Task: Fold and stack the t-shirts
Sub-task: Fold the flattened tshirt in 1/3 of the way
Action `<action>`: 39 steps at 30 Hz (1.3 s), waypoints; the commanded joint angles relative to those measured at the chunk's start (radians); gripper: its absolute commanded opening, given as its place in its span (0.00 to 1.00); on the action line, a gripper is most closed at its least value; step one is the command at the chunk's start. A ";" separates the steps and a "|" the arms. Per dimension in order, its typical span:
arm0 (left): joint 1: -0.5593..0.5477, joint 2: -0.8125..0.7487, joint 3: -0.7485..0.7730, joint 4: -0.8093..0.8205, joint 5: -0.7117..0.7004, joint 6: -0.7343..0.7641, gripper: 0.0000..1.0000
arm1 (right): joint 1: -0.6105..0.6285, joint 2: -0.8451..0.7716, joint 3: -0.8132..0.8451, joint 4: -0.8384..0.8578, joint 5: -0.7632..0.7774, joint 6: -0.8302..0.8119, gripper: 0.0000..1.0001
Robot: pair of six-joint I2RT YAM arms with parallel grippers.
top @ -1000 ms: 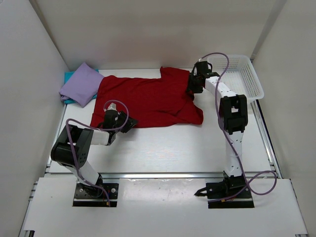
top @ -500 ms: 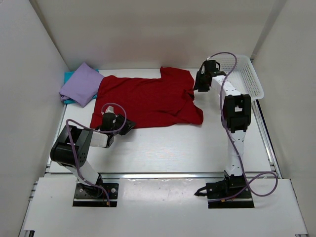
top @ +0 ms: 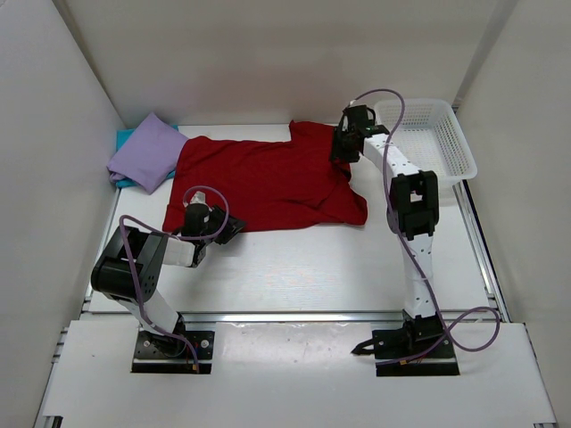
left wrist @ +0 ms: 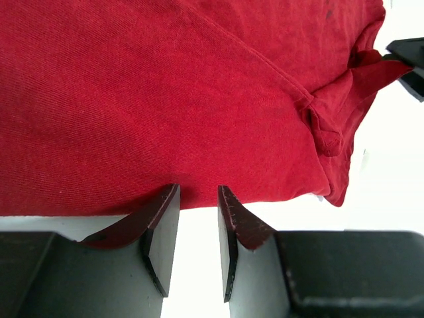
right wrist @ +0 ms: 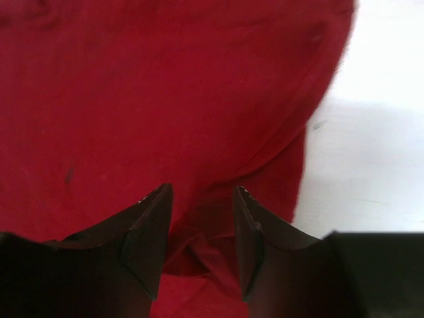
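The dark red soft cloth t-shirt [top: 268, 183] is laid flat on the white desk [top: 312, 259]. The left hand [left wrist: 197, 192] is held spread at its near edge, the right hand [right wrist: 202, 189] spread over its far right corner.

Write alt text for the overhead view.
A dark red t-shirt lies spread on a table, the left hand at its near edge and the right hand over its far right corner. A folded lavender t-shirt rests on a teal one, far left.
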 commanded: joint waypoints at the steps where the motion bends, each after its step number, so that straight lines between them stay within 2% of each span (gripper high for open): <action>1: 0.002 -0.008 -0.010 0.032 0.025 -0.004 0.40 | 0.006 0.012 0.015 -0.030 0.048 -0.010 0.39; 7: 0.009 -0.010 -0.007 0.047 0.023 -0.008 0.40 | 0.012 -0.030 -0.051 -0.008 0.112 -0.022 0.39; 9: 0.012 -0.007 -0.012 0.046 0.028 -0.008 0.40 | 0.018 -0.041 -0.053 -0.019 0.192 -0.033 0.40; 13: 0.013 -0.002 -0.010 0.061 0.035 -0.015 0.40 | 0.021 -0.067 -0.062 -0.019 0.247 -0.051 0.42; 19: 0.018 0.018 -0.015 0.067 0.048 -0.022 0.40 | 0.004 -0.043 -0.039 -0.050 0.220 -0.044 0.37; 24: 0.032 0.020 -0.015 0.076 0.048 -0.016 0.40 | -0.029 -0.040 -0.022 -0.037 0.197 -0.031 0.44; 26: 0.051 0.026 -0.025 0.078 0.048 -0.024 0.39 | -0.043 -0.029 -0.022 -0.040 0.180 -0.028 0.37; 27: 0.058 0.029 -0.030 0.096 0.057 -0.028 0.39 | -0.057 -0.026 -0.007 -0.044 0.174 -0.022 0.27; 29: 0.077 0.039 -0.048 0.102 0.060 -0.042 0.39 | -0.063 -0.024 -0.004 -0.051 0.166 -0.016 0.26; 33: 0.064 0.035 -0.036 0.109 0.068 -0.050 0.38 | -0.072 -0.089 -0.072 -0.002 0.168 -0.010 0.49; 34: 0.065 0.026 -0.036 0.110 0.065 -0.048 0.37 | -0.078 -0.107 -0.101 0.019 0.149 -0.001 0.51; 36: 0.050 0.015 -0.036 0.101 0.058 -0.044 0.38 | -0.117 -0.165 -0.163 0.091 0.064 0.019 0.50; 37: 0.048 0.007 -0.038 0.103 0.054 -0.039 0.39 | -0.123 -0.175 -0.190 0.102 0.054 0.022 0.43; 39: 0.050 0.000 -0.038 0.101 0.048 -0.041 0.39 | -0.117 -0.176 -0.201 0.096 0.054 0.012 0.39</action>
